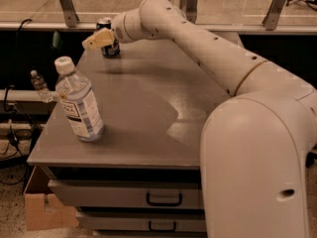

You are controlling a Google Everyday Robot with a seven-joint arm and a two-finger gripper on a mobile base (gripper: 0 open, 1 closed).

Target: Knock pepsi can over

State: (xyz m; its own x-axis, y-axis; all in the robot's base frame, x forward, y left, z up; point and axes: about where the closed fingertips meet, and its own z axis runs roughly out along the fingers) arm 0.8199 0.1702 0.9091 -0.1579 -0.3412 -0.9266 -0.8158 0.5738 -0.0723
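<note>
Gripper (89, 42) just beside pepsi can (111, 50)

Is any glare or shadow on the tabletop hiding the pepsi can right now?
Camera view: glare on the table lies mid-surface, clear of the pepsi can; the gripper at the far edge, not shadow, covers the can's middle.

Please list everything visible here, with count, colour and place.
pepsi can: one, dark blue, upright, table's far left corner
water bottle: one, clear, white cap, upright, table's front left
table: one, grey, centre
drawers: two, grey, black handles, under the tabletop
cardboard box: one, brown, floor, lower left
small bottle: one, clear, left of the table
arm: one, white, over the table from the right
hand: one, yellowish, at the can's middle, covering it partly
</note>
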